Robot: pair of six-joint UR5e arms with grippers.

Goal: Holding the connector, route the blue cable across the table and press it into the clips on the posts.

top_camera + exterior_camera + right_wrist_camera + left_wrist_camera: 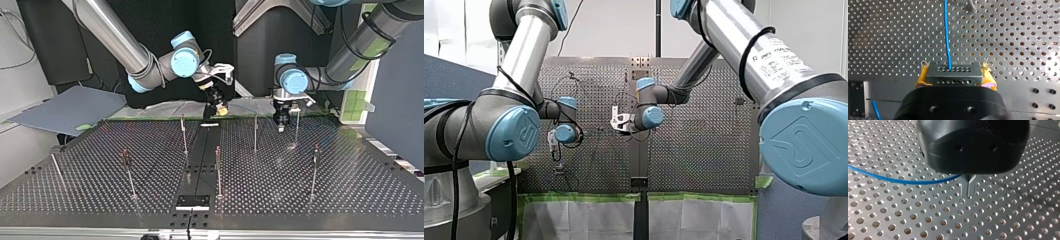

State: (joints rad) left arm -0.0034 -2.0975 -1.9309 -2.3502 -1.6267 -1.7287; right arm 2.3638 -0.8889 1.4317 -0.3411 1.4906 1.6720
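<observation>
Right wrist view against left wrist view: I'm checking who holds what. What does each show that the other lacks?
Only the right wrist view shows the connector clamped between the right claw's yellow pads. Only the left wrist view shows the left claw, its metal fingers closed on the blue cable. Both show the blue cable running over the perforated table.

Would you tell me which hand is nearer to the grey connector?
Right. My right hand holds the connector between its yellow pads; my left hand is apart from it, closed on the blue cable farther along.
</observation>
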